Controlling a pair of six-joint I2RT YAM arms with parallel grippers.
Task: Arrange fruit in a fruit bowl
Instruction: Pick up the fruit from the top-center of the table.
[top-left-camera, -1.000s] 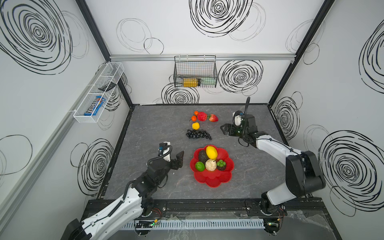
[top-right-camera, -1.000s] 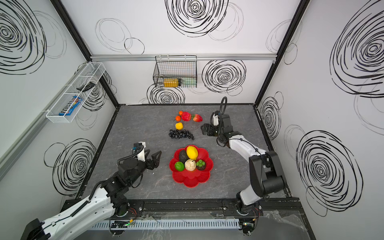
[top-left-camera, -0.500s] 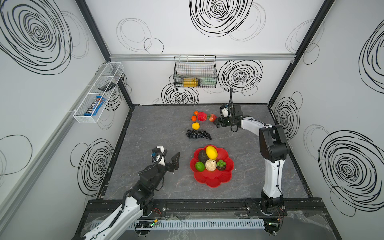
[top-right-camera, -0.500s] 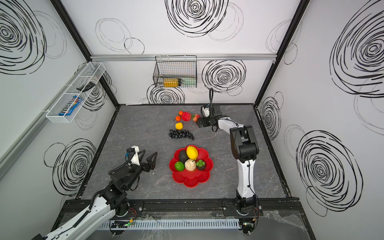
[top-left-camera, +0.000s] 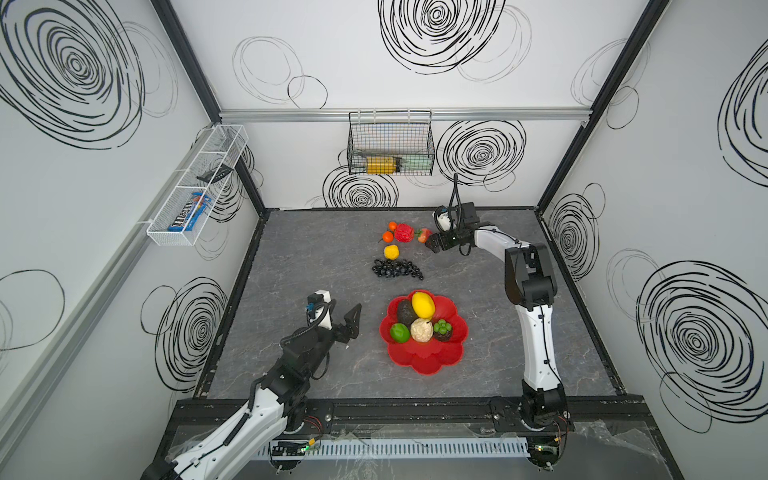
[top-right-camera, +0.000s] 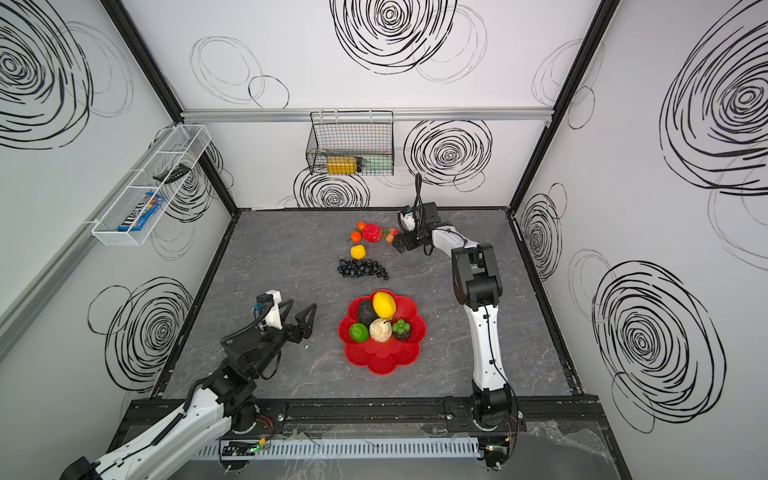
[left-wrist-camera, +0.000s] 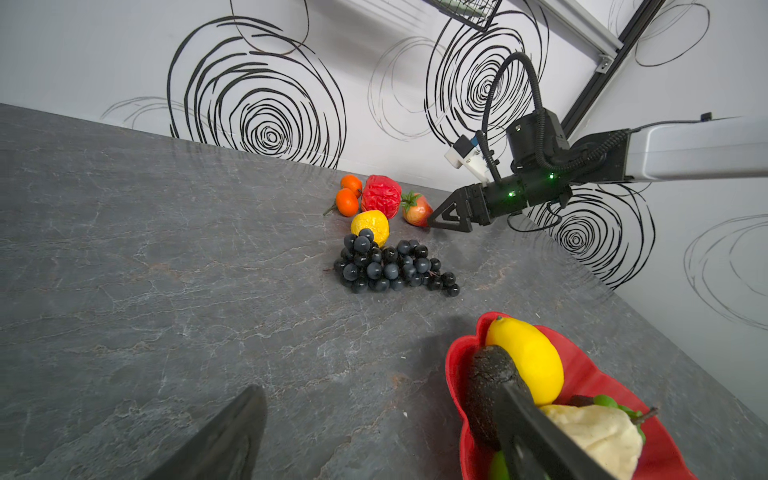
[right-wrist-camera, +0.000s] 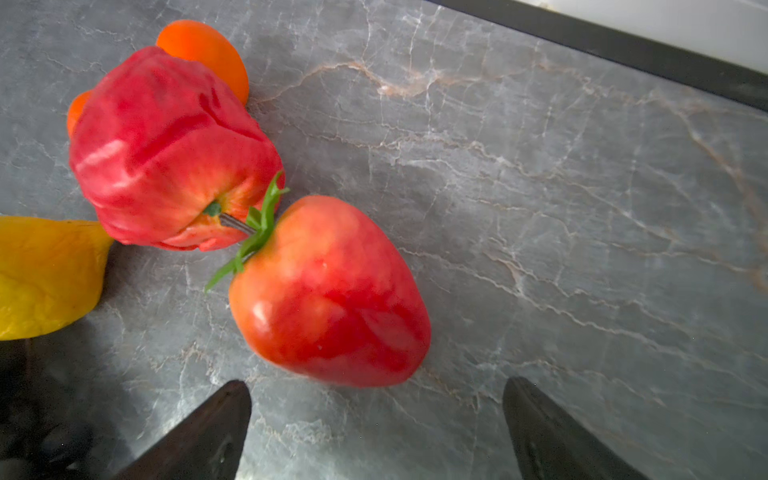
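Grapes (top-left-camera: 397, 269), one crumpled lemon (top-left-camera: 391, 251), one dented red apple (top-left-camera: 404, 233) and two tangerines (top-left-camera: 387, 236) are crowding the table (top-left-camera: 291, 257) beside the glossy strawberry (right-wrist-camera: 330, 291), which is lying just ahead of the right gripper (top-left-camera: 431, 245), its fingers standing wide apart. The left gripper (top-left-camera: 343, 312) is hovering, likewise spread and empty, beside the scalloped red fruit bowl (top-left-camera: 424, 361), which is holding five pieces.

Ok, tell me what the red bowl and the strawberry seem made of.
The fruit bowl looks like moulded plastic, glossy, with sheen on its scalloped rim. The strawberry is probably plastic or foam: smooth shiny skin with highlights, stiff green leaves.
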